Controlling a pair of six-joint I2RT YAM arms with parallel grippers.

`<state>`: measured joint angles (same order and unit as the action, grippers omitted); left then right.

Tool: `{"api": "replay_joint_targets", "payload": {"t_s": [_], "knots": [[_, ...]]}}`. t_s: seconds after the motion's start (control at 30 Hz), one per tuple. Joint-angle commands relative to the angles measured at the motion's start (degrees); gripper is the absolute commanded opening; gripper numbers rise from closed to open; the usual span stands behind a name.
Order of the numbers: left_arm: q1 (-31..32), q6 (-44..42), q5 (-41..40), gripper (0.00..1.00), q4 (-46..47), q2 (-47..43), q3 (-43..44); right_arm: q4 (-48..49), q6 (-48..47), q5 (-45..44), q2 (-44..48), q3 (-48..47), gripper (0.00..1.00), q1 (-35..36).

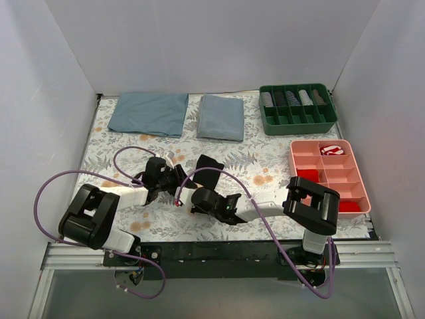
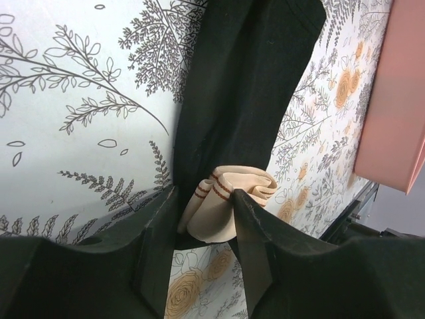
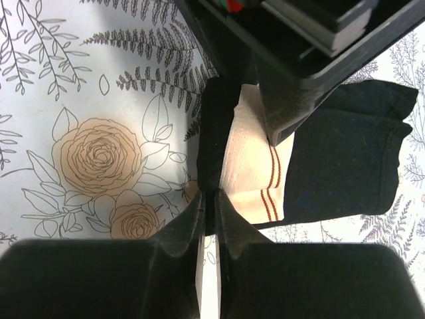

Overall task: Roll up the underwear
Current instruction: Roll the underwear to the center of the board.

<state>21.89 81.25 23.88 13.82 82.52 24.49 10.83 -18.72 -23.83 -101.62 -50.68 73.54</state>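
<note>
The underwear (image 1: 210, 165) is black with a beige waistband and lies folded narrow on the floral mat, just ahead of both grippers. In the left wrist view its black body (image 2: 246, 86) stretches away, and the bunched, partly rolled waistband (image 2: 226, 199) sits between my left gripper's (image 2: 206, 197) fingers. My left gripper (image 1: 174, 178) is part open around that waistband. My right gripper (image 1: 196, 197) comes in from the right. In the right wrist view it (image 3: 210, 198) is shut on the black fabric edge (image 3: 216, 139) beside the waistband (image 3: 251, 166). The left gripper's finger (image 3: 285, 113) presses the band from above.
A pink tray (image 1: 332, 178) at the right holds small red rolled garments (image 1: 350, 206), and its corner shows in the left wrist view (image 2: 392, 100). A green tray (image 1: 297, 119) with rolled items stands at the back right. Two blue-grey folded cloths (image 1: 149, 113) (image 1: 222, 117) lie at the back.
</note>
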Motion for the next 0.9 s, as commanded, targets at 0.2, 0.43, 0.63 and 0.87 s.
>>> {"api": "replay_joint_targets", "payload": {"t_s": [0.2,0.43,0.63,0.87], "knots": [[0.4,-2.2,-4.9,0.4,-10.3,-0.2,-1.0,-1.9,2.9,2.8,2.2,0.6,0.41,-1.5],[0.4,-2.6,-4.6,0.4,-10.8,2.3,0.2,-2.1,-0.6,0.4,5.6,0.7,0.53,-0.9],[0.4,-3.2,-5.1,0.41,-12.3,4.1,1.5,-1.5,-3.3,0.4,3.2,0.6,0.53,-0.7],[0.4,-3.6,-5.4,0.41,-13.2,5.5,2.2,1.3,-6.6,-0.2,-0.2,1.0,0.53,-0.7]]}}
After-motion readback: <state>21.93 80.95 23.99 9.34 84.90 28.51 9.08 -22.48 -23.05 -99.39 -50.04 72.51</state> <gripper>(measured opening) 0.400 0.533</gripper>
